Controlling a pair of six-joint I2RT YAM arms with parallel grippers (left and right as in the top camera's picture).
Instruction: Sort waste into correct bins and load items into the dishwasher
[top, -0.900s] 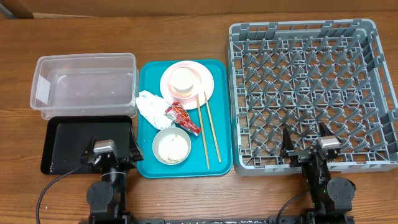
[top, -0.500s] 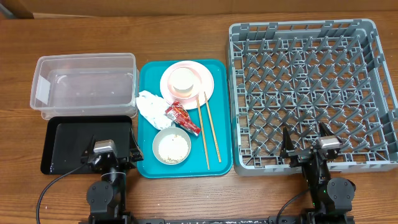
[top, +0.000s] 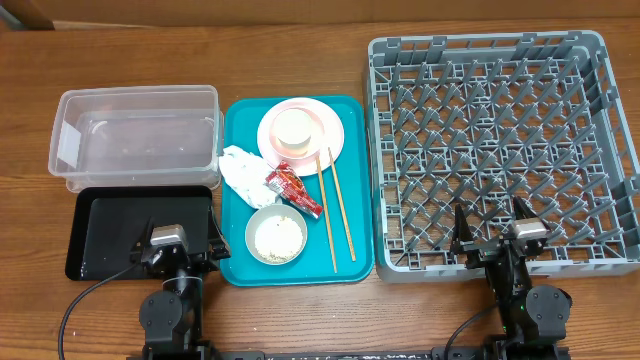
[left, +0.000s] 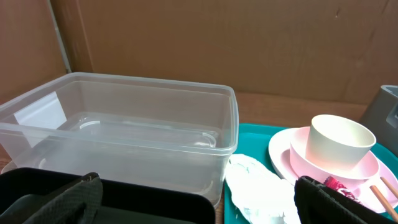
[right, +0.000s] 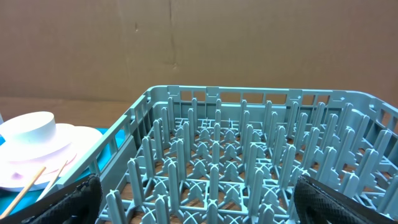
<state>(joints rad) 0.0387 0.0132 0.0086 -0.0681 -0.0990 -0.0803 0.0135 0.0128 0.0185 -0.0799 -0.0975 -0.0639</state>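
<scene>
**Both grippers wide open near the front edge, nothing held**

Nearest, the left gripper (top: 178, 243) is seen with its jaws spread wide and nothing between them, over the near right corner of the black tray (top: 105, 225). The right gripper (top: 492, 238) is likewise spread wide and grips nothing. It is placed over the near wall of the rack (top: 500, 150), which fills the right side of the table (top: 300, 50).

Between the black tray and the rack a teal tray (top: 232, 265) is set. At its near end a near bowl (top: 252, 240) is found, holding whitish grains (top: 277, 238). Just right of it the chopsticks (top: 335, 215) are laid side by side, running near to far. Beyond the near bowl the red wrapper (top: 292, 190) is seen, with the napkin (top: 240, 170) just to its left. At the far end of the teal tray the pink plate (top: 328, 140) is set, and a far bowl (top: 295, 130) is carried on it.

The clear tub (top: 135, 140) is placed just beyond the black tray, left of the teal tray.
</scene>
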